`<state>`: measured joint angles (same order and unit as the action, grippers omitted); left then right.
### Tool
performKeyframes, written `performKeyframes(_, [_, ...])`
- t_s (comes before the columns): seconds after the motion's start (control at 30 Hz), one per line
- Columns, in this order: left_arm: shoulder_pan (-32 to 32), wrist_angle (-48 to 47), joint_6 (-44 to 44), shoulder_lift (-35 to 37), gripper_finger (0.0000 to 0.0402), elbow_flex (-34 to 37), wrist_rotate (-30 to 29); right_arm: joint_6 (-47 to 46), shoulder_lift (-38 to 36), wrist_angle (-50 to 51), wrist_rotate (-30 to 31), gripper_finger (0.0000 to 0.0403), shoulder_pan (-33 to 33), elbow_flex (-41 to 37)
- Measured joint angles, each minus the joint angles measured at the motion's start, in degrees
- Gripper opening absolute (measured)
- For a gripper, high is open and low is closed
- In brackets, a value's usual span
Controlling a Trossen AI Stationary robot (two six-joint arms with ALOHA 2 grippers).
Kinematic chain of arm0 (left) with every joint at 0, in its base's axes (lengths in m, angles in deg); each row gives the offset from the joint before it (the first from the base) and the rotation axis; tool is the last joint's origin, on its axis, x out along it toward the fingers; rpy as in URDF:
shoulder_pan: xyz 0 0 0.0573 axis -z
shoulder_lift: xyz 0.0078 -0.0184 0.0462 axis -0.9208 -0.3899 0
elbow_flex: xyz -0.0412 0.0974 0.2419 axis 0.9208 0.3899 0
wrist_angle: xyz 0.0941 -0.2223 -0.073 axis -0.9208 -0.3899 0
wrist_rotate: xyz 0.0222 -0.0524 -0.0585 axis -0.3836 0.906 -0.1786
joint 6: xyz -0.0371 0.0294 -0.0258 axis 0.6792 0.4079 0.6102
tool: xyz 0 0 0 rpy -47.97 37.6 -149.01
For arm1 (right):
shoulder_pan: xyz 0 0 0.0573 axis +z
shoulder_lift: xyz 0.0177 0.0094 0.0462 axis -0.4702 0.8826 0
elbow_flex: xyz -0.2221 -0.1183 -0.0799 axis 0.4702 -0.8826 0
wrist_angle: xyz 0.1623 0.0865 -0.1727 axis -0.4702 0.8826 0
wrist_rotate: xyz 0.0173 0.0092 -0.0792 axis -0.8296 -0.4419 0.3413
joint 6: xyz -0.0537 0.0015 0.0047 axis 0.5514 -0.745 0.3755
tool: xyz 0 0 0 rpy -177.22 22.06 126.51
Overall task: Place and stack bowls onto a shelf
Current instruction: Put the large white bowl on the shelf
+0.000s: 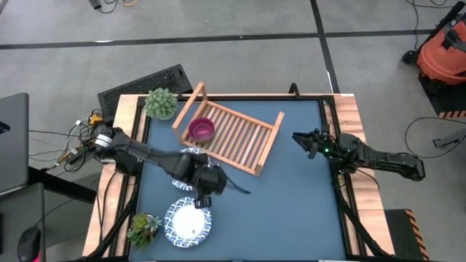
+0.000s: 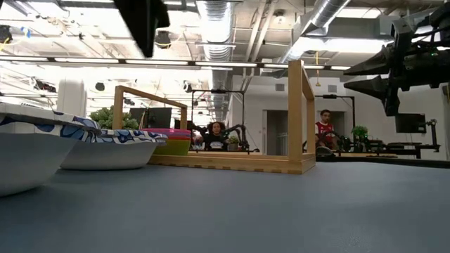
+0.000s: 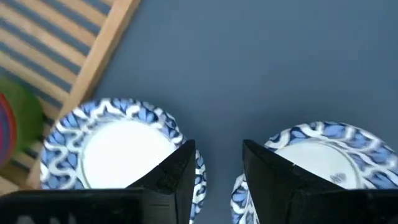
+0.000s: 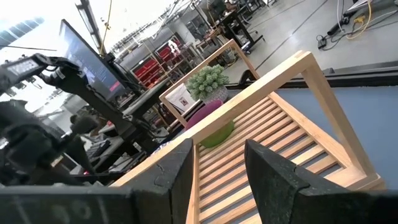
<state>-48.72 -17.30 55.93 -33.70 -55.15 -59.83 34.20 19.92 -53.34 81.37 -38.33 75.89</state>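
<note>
The wooden slatted shelf (image 1: 237,135) lies slanted at the table's far middle. A stack of small bowls (image 1: 202,129), magenta on top and green at the bottom (image 2: 172,146), sits at its left end. Two white bowls with blue rims rest on the table. One (image 3: 112,149) is beside the shelf's near rail. The other (image 1: 188,222) is by the front edge. My left gripper (image 3: 217,149) hangs open above the gap between them, pointing steeply down, with nothing between its fingers. My right gripper (image 1: 298,140) is open and level at the right, facing the shelf.
A potted plant (image 1: 161,103) stands at the far left corner, by the shelf's left end. A second plant (image 1: 144,228) sits at the near left, beside the front white bowl. Bare blue table (image 1: 291,204) lies to the right of the white bowls.
</note>
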Motion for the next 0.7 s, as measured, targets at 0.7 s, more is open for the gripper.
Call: performKeyframes(0.7, [2.82,17.47,17.16,13.81,0.0119,27.58,-1.66,-0.07,-0.01,0.00,-0.09,0.0171,0.04,0.01])
